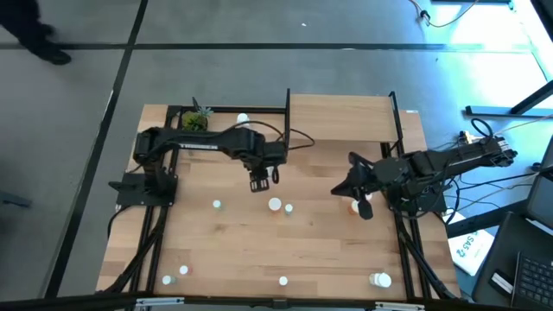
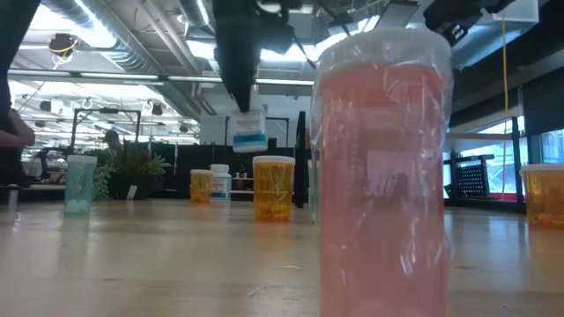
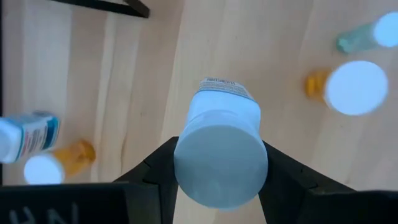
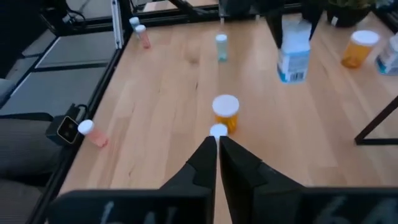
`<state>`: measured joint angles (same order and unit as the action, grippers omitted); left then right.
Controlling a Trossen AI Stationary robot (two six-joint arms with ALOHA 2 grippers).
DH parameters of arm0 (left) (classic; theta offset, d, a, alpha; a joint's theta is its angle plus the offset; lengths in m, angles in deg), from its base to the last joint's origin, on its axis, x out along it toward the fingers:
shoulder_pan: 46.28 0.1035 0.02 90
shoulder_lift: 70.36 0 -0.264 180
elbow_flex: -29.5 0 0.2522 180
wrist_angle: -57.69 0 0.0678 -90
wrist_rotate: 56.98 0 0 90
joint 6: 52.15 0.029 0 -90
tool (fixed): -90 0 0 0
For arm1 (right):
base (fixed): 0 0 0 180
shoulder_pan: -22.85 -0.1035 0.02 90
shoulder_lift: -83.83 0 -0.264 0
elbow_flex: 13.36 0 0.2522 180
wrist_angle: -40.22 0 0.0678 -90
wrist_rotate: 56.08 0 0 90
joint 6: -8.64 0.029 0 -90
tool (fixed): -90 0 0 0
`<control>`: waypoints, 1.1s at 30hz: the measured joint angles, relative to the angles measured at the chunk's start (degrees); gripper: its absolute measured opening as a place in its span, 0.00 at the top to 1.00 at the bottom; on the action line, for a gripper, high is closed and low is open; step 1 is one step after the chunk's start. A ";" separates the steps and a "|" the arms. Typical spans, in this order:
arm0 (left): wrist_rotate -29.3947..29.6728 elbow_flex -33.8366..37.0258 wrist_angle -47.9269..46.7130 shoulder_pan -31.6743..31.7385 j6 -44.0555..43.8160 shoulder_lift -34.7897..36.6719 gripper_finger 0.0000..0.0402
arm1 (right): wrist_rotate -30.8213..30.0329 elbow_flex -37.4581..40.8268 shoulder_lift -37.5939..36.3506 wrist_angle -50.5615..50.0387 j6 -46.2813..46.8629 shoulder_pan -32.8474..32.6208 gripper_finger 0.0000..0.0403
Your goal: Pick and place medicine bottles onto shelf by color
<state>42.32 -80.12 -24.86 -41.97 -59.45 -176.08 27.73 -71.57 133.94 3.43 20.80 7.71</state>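
My left gripper [image 1: 259,181] hangs over the middle of the table, shut on a white medicine bottle [image 3: 224,118] with a blue label and a white cap; the same bottle [image 2: 249,130] shows clear of the table in the low view. My right gripper [image 1: 359,204] is shut, raised at the right beside an orange bottle [image 4: 226,112]. Other bottles stand scattered: orange [image 2: 273,187], green [image 2: 79,183], pinkish [image 2: 383,176]. The shelf [image 1: 341,117], a light-wood board on a black frame, stands at the far edge. My left gripper pinches the white bottle at its capped top end [image 3: 221,165] between its two fingers [image 3: 155,171], one on each side. The fingers come from above, pointing down. The bottle hangs upright below them, lifted clear of the table.
A small potted plant [image 1: 195,119] and a bottle [image 1: 243,119] sit at the far left beside the shelf. More bottles stand near the front edge [image 1: 283,281] and front corners [image 1: 380,279]. Bare wood lies between the middle bottles [image 1: 275,205] and the shelf.
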 joint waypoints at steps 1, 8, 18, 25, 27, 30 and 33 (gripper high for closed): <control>0.00 0.00 0.43 0.09 0.39 -0.54 0.61 | -0.10 0.00 -0.10 0.21 -0.68 0.00 0.94; -0.10 0.02 4.83 0.07 1.87 -4.13 0.61 | -0.16 0.00 -0.39 0.47 -5.01 0.00 0.94; -2.60 0.03 6.97 0.07 1.92 -9.02 0.61 | -3.35 0.00 -0.39 1.77 -10.98 -0.12 0.94; -2.62 0.07 7.76 0.07 1.87 -9.36 0.61 | -13.49 0.00 -0.39 1.80 -10.83 -0.09 0.94; -2.60 0.09 7.92 0.07 1.87 -9.36 0.61 | -13.68 0.00 -0.38 1.82 -10.80 -0.09 0.94; -2.90 0.09 7.91 0.07 1.87 -9.36 0.61 | -13.71 0.00 -0.37 1.95 -10.78 -0.09 0.94; -3.24 0.09 8.16 0.07 1.87 -9.63 0.61 | -13.71 0.00 -0.37 1.93 -10.60 -0.09 0.94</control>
<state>39.08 -80.03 -16.70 -41.90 -57.58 -185.71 14.02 -71.57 133.57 5.36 10.21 7.62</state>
